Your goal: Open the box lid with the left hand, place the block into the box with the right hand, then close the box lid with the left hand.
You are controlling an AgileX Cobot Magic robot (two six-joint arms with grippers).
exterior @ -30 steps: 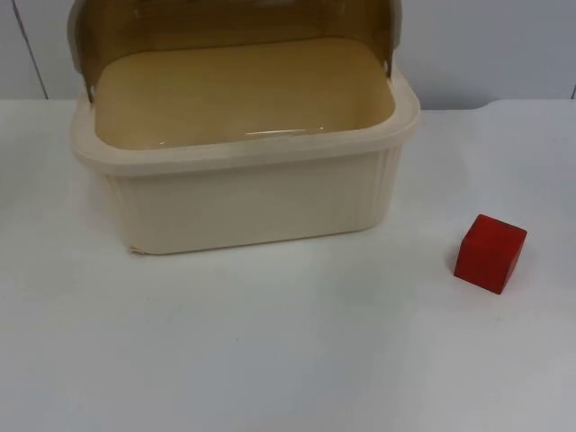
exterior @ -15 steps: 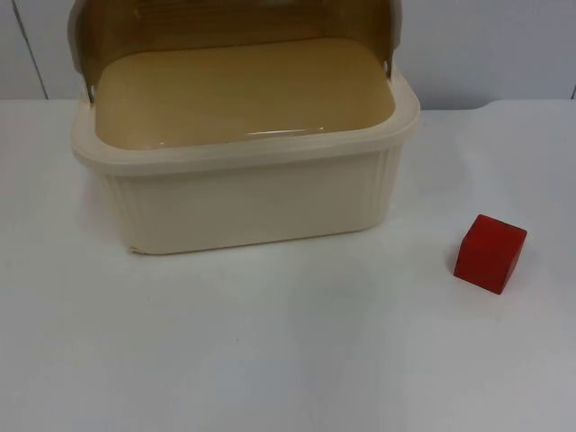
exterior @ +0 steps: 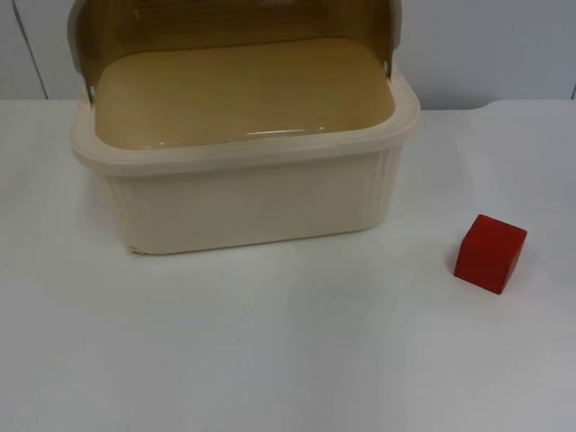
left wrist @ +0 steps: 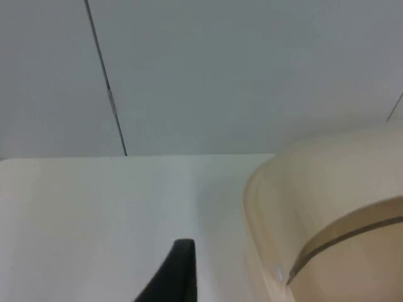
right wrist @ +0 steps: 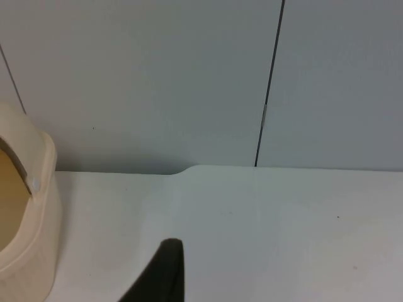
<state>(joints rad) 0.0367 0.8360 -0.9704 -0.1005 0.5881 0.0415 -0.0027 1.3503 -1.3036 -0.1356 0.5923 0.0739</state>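
The box [exterior: 247,193] stands on the white surface [exterior: 270,351], toward its far side, close to the grey wall [exterior: 486,45]. It is cream, with a ribbed front wall and a broad rounded rim. Its lid [exterior: 234,27], an opaque cream, is swung up and back behind the opening, so the box is open and its tan inside shows.

The block [exterior: 490,253], a red cube, sits on the surface well apart from the box, off to the box's right and nearer the camera. It is turned a little, so one corner faces forward. Nothing touches it.

In the left wrist view, a black fingertip of the left tool [left wrist: 173,277] stands over bare surface [left wrist: 94,220], just beside the box's rounded corner [left wrist: 315,207], and does not touch it. A cream part of the lid runs across that corner. The wall [left wrist: 220,69] with a dark seam stands behind. Whether the left tool is open or closed cannot be told.

In the right wrist view, a black fingertip of the right tool [right wrist: 160,277] stands over the surface [right wrist: 283,226], with the box's end [right wrist: 28,214] off to one side, apart from it. The wall [right wrist: 138,82] rises at the far edge of the surface, again with a dark seam. The state of the right tool cannot be told either.
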